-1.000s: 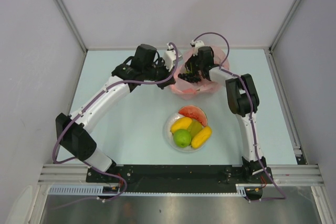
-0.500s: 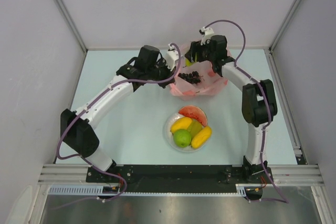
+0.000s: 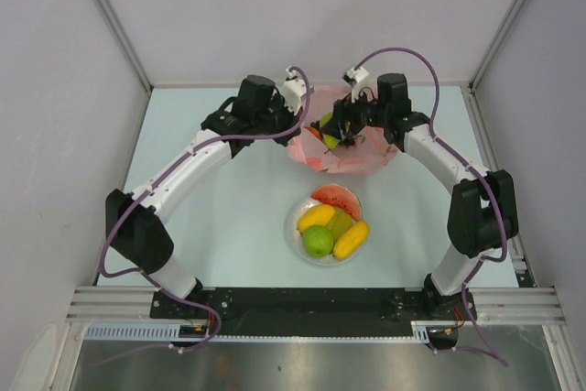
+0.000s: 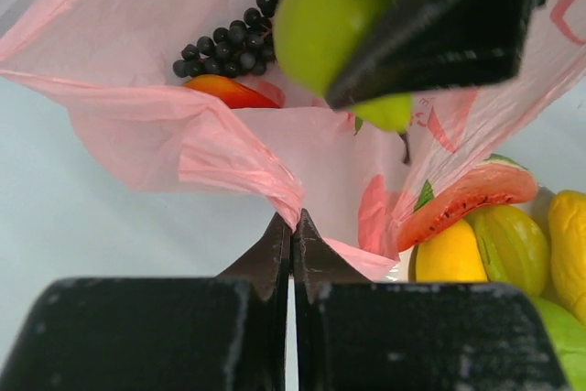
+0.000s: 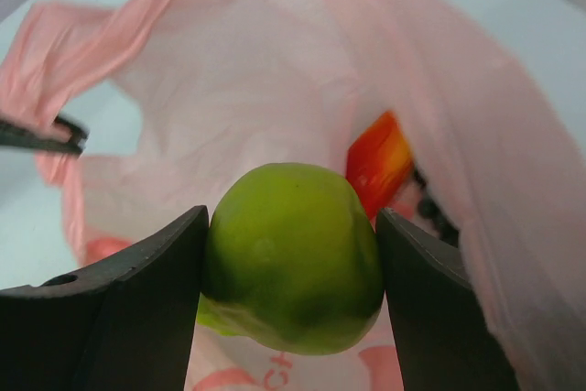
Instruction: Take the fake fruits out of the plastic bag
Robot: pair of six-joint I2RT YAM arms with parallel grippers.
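The pink plastic bag (image 3: 352, 155) lies at the back of the table with its mouth held up. My left gripper (image 4: 293, 219) is shut on the bag's rim (image 4: 229, 148), seen from above at the bag's left edge (image 3: 307, 125). My right gripper (image 5: 291, 217) is shut on a green fake fruit (image 5: 291, 258) just above the bag's opening (image 3: 327, 120). Inside the bag lie a dark grape bunch (image 4: 229, 43) and a small red piece (image 5: 380, 162).
A white plate (image 3: 295, 226) stands nearer the arms. It holds a watermelon slice (image 3: 336, 197), a yellow lemon-like fruit (image 3: 316, 217), a green apple (image 3: 318, 241) and an orange-yellow oblong fruit (image 3: 352, 239). Grey walls close the back and sides.
My right gripper has come up from deep inside the bag with the green fruit between its fingers, and its elbow has swung out to the right. The left gripper keeps hold of the rim.
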